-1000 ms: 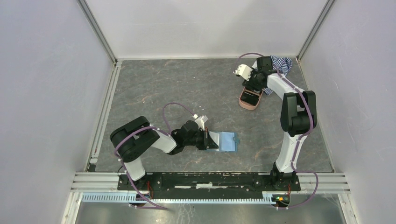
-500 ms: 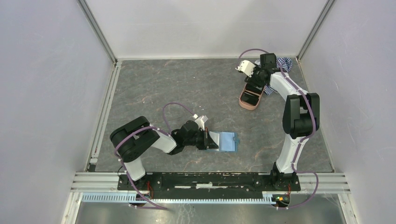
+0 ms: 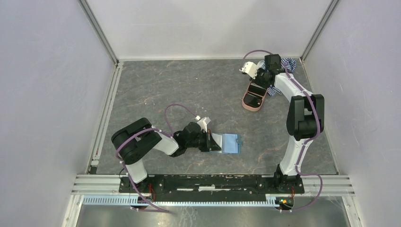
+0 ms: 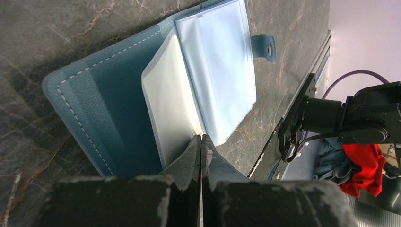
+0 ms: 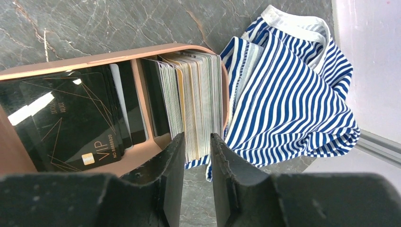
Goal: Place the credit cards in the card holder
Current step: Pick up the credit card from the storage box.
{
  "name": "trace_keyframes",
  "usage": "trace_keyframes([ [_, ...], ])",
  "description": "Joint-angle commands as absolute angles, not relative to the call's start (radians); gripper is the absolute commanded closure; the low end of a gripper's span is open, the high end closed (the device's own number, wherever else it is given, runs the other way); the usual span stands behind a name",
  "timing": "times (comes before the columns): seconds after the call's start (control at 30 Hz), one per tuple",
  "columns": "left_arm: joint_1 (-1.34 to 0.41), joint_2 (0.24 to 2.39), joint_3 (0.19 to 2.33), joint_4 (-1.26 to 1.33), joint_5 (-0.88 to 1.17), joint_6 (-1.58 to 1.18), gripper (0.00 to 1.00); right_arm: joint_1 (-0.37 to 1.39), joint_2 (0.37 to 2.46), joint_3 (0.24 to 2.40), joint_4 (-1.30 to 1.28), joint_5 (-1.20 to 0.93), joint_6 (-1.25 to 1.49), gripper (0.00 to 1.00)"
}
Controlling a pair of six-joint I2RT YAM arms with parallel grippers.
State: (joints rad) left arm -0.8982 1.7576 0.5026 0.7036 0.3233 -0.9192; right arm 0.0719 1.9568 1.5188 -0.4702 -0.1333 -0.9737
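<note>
l fingers (image 4: 188,163) together, pinching card holder (image 4: 118,109) sleeve | r fingers (image 5: 172,172) apart astride credit cards (image 5: 194,94) in pink case (image 5: 71,66), grip unclear | risk: multi-card grab, stack spills on lift

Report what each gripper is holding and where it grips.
Left gripper: shut on the card holder, pinching an inner sleeve's edge. Right gripper: part open astride a few credit cards standing in the pink case, at their exposed edges.

The pink case (image 5: 94,59) runs off the right wrist view's left edge. The right gripper (image 5: 197,139) hides the lower ends of the credit cards (image 5: 194,94); whether it presses them cannot be told. The left gripper (image 4: 202,142) covers the card holder's (image 4: 108,94) near sleeve corner.
</note>
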Motion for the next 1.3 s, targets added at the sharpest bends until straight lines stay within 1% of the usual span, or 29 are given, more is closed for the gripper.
trace_keyframes([
  [0.0, -0.897, 1.780, 0.473, 0.592, 0.302, -0.859, 0.98, 0.063, 1.928, 1.553, -0.478, -0.177, -0.972, 0.68],
  [0.1, -0.897, 1.779, 0.469, 0.592, 0.301, -0.859, 0.98, 0.062, 1.918, 1.552, -0.499, -0.225, -0.968, 0.64],
  [0.23, -0.897, 1.779, 0.471, 0.592, 0.302, -0.858, 0.98, 0.062, 1.910, 1.544, -0.504, -0.250, -0.961, 0.52],
  [0.4, -0.897, 1.779, 0.470, 0.592, 0.302, -0.857, 0.98, 0.062, 1.935, 1.545, -0.496, -0.241, -0.958, 0.49],
  [0.47, -0.897, 1.779, 0.468, 0.594, 0.301, -0.859, 0.98, 0.063, 1.949, 1.546, -0.484, -0.230, -0.957, 0.47],
  [0.8, -0.897, 1.785, 0.468, 0.595, 0.301, -0.861, 0.98, 0.069, 2.011, 1.558, -0.434, -0.161, -0.960, 0.45],
  [0.97, -0.897, 1.786, 0.468, 0.595, 0.302, -0.861, 0.98, 0.069, 2.005, 1.543, -0.424, -0.156, -0.963, 0.43],
  [1.27, -0.897, 1.782, 0.465, 0.595, 0.301, -0.861, 0.98, 0.068, 1.986, 1.559, -0.408, -0.126, -0.963, 0.46],
])
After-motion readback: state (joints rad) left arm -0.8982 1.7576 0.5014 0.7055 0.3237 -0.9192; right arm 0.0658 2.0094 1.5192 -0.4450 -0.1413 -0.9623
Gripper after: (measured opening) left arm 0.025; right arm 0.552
